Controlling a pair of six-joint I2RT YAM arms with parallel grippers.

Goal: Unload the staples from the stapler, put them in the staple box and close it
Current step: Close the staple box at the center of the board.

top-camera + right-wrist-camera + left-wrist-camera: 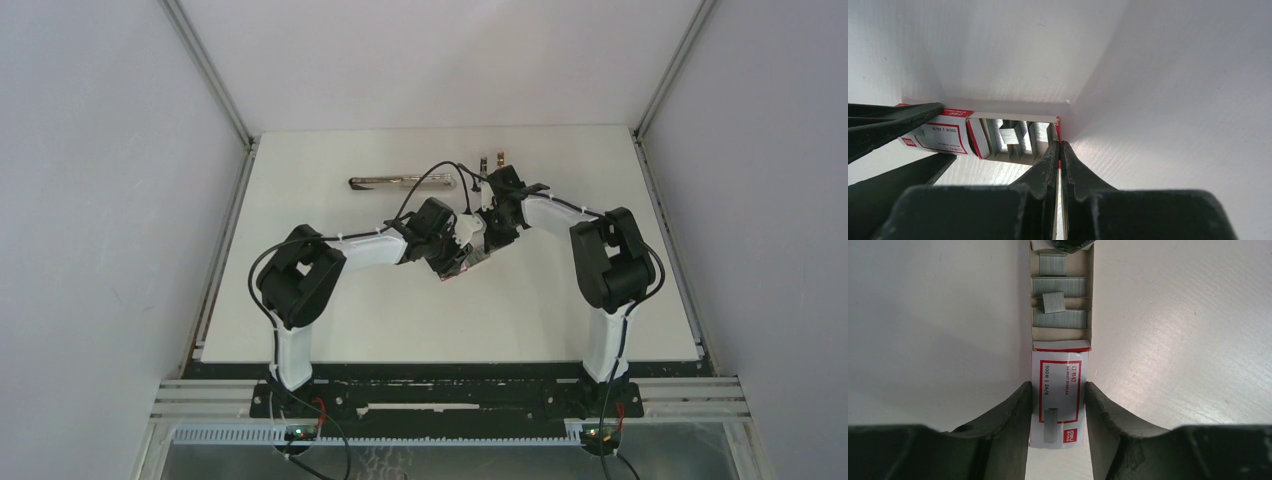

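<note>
The stapler [405,182] lies flat at the back of the table, apart from both grippers. A small red-and-white staple box [1058,395] lies at mid-table. My left gripper [1058,387] is shut on the sides of its sleeve. The inner tray [1037,335] is slid out and holds several silver staples [1059,287], one short strip lying loose on top. My right gripper [1059,145] is shut on the tray's end wall [1052,131], and the staples [1013,135] show beside it. In the top view both grippers [455,262] [490,240] meet at the box [470,264].
Two short clip-like pieces [492,158] lie at the back, right of the stapler's tip. Grey walls close in the white table [330,320] on the left, right and back.
</note>
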